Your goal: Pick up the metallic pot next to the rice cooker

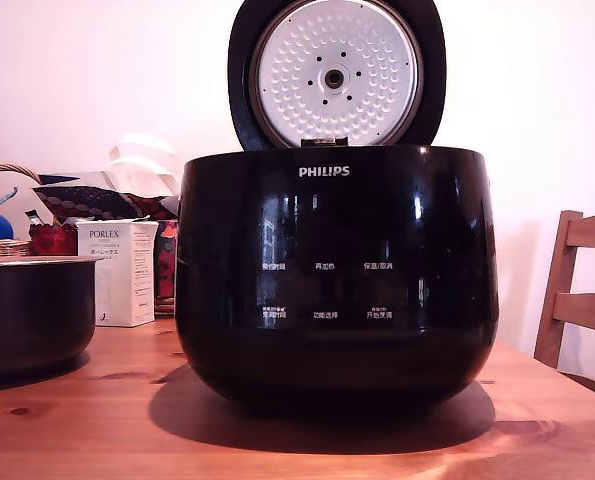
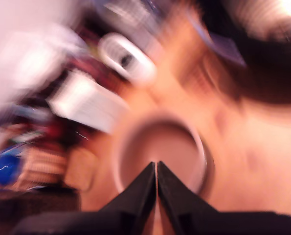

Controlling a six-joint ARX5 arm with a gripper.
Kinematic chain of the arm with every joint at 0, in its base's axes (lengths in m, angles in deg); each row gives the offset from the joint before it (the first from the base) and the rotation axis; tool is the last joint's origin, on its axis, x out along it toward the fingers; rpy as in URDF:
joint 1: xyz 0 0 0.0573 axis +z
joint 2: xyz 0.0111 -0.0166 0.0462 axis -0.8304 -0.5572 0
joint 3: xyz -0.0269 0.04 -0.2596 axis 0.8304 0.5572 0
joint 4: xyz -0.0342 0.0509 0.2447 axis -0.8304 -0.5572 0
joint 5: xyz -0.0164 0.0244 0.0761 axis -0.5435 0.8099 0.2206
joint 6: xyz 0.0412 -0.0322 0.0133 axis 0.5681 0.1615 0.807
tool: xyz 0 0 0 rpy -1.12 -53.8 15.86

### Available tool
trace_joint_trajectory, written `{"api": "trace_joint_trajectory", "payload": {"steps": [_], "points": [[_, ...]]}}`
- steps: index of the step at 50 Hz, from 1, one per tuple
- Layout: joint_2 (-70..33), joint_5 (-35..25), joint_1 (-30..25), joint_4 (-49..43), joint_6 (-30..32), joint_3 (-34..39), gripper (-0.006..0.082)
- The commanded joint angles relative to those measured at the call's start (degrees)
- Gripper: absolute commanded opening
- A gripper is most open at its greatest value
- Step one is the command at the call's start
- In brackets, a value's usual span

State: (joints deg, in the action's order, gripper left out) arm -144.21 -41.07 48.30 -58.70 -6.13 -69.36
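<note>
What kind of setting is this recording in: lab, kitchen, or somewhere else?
Most likely a home dining or kitchen area. A rice cooker with its lid up stands on a wooden table, a wooden chair is beside it, and household clutter, including a wicker basket, sits behind.

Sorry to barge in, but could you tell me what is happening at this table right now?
A robot arm's black gripper, fingertips together and holding nothing, hangs above the round dark grey-brown metal pot on the wooden table; the wrist view is blurred. In the exterior view the pot stands untouched at the left of the large glossy black PHILIPS rice cooker, whose lid is open.
</note>
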Motion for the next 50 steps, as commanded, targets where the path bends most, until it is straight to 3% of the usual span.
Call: {"api": "trace_joint_trajectory", "payload": {"steps": [1, 9, 16, 19, 32, 50], "points": [[-1.3, 0.3, 1.0, -1.5, 3.5, -1.7, -0.0022], [-7.0, 1.0, 1.5, -6.0, 4.3, -1.7, 0.0029], [-10.4, 1.4, 1.4, -6.0, 4.8, -1.7, 0.0289], [-11.6, 2.2, 1.4, -6.0, 4.8, -1.7, 0.0347], [-16.3, 3.7, 1.3, -6.0, 5.7, -1.7, 0.0438], [-22.0, 3.5, 1.3, -2.0, 5.6, -1.4, 0.043]]}}
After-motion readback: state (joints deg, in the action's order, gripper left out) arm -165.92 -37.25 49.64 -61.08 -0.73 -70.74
